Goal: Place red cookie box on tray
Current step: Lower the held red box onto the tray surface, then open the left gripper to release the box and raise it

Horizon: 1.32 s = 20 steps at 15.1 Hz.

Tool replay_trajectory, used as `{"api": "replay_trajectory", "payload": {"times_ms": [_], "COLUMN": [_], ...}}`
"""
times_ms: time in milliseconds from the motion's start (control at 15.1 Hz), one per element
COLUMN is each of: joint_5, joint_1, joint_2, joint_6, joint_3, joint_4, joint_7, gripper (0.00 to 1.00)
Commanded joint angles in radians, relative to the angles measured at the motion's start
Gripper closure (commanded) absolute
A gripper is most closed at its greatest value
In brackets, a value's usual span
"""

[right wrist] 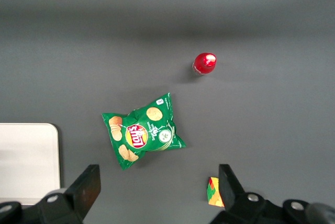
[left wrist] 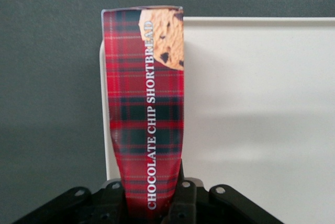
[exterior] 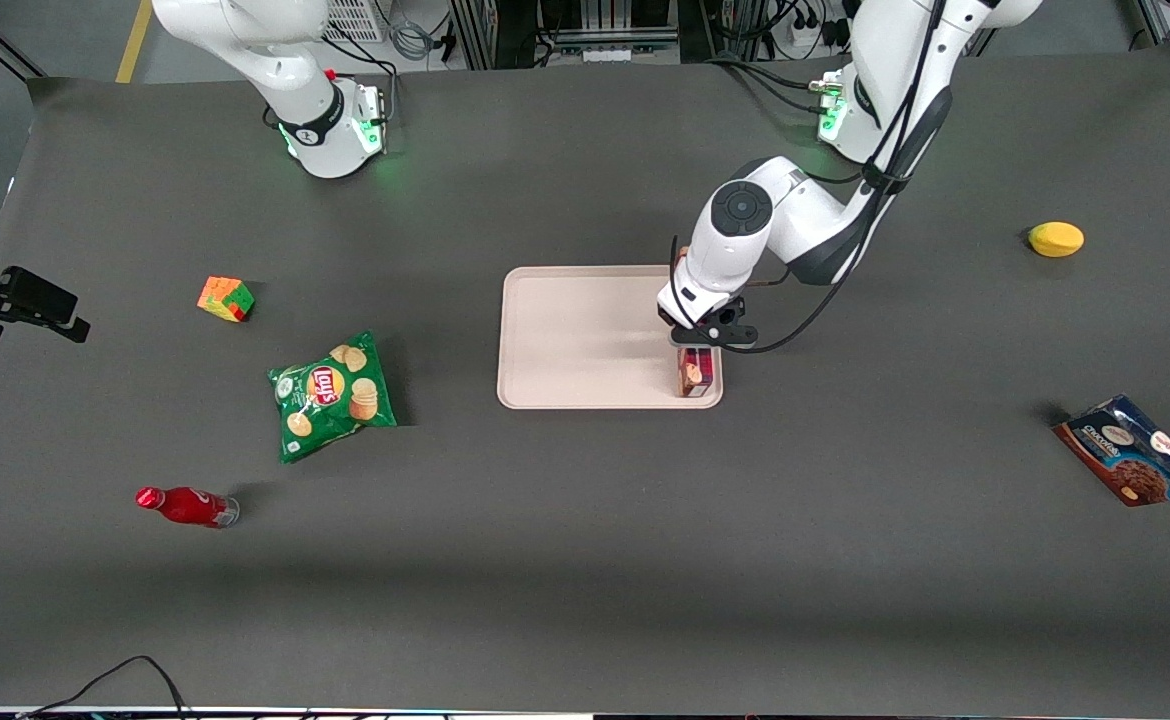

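The red cookie box (exterior: 696, 371) is a dark red plaid carton with a cookie picture, lying at the tray's corner nearest the front camera, toward the working arm's end. The pale pink-beige tray (exterior: 585, 340) lies mid-table. My left gripper (exterior: 700, 345) hangs directly over the box and is shut on it. In the left wrist view the box (left wrist: 146, 109) runs out from between the fingers (left wrist: 183, 192) along the tray's edge, with the tray (left wrist: 261, 103) beside it and dark table on its outer flank.
A green chip bag (exterior: 333, 395), a colour cube (exterior: 226, 298) and a small red bottle (exterior: 188, 506) lie toward the parked arm's end. A yellow lemon (exterior: 1056, 239) and a blue cookie box (exterior: 1132, 463) lie toward the working arm's end.
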<state>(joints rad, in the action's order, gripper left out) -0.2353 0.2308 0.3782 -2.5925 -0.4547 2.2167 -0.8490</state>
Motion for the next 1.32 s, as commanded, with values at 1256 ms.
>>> {"api": "replay_trajectory", "payload": {"times_ms": [1256], "joint_5": [0.108], "joint_1": [-0.059], "joint_2": [-0.168], "joint_6": [0.731], "joint_3": [0.056], "joint_4": [-0.541], "joint_7": [0.204], "gripper": [0.00]}}
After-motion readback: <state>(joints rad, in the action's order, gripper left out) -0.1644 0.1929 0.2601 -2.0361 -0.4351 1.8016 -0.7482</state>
